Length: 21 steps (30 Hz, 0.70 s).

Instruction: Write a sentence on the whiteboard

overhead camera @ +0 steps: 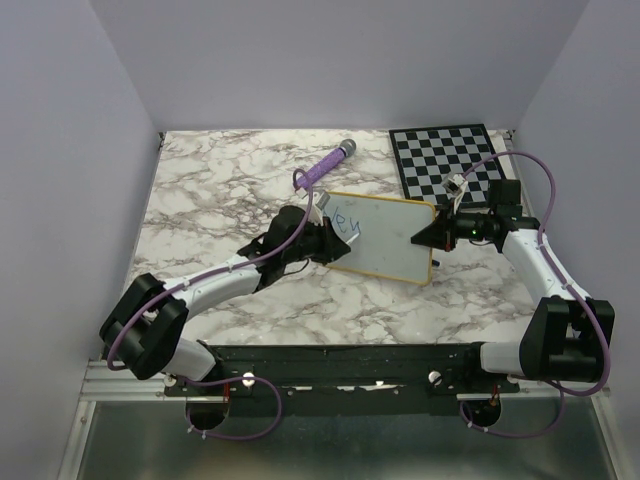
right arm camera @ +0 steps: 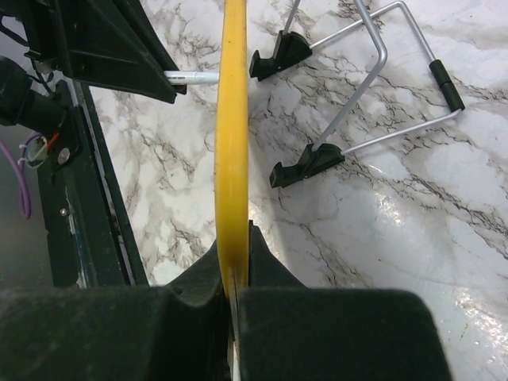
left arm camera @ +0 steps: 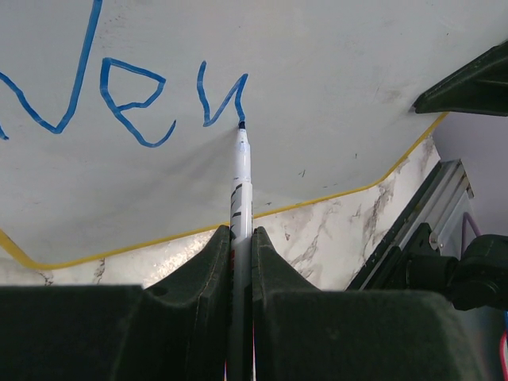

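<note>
A marble-patterned bench [overhead camera: 220, 190] is seen between pale lilac walls [overhead camera: 60, 150], a checkered board [overhead camera: 445, 155] lying far right. At mid-bench the whiteboard [overhead camera: 385, 240] is held clear of its wire stand [right arm camera: 373, 71], long axis left to right, face tilted up toward the arms. Its yellow edge is clamped by the right fingers [right arm camera: 270, 270]. A marker [left arm camera: 240, 182] is pinched tight in the left fingers [left arm camera: 198, 270], tip touching the blue lettering [left arm camera: 127, 99].

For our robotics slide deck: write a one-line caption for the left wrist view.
Left pincer, shut on a marker, holds its tip to the whiteboard at the end of blue lettering.
</note>
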Available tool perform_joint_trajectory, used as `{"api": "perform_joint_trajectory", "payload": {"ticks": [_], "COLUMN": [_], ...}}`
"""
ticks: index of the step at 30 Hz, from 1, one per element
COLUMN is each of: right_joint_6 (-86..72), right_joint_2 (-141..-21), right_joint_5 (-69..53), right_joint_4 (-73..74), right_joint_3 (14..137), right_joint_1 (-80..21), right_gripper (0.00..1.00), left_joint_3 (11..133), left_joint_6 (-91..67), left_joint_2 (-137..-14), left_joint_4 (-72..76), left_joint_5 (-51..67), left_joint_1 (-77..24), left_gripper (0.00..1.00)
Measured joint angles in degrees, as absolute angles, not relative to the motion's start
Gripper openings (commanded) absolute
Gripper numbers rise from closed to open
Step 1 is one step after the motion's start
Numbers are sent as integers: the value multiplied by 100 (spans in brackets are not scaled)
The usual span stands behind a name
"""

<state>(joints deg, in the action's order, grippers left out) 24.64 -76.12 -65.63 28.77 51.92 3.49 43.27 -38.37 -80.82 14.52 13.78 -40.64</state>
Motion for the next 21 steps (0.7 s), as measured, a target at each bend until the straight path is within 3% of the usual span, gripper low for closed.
{"api": "perform_joint_trajectory", "payload": {"ticks": [21], "right_joint_6": [2467], "right_joint_2": [-7612], "right_joint_5": [-6563], "right_joint_4": [2864], "right_joint_3": [5192], "right_joint_1": [349], "right_gripper": [1], "left_joint_3": [5081], "left_joint_6": [-3754], "left_joint_2": [-8254], "left_joint_4": [1271], "left_joint_5": [1393], "left_joint_1": [-4064], "left_gripper": [0]}}
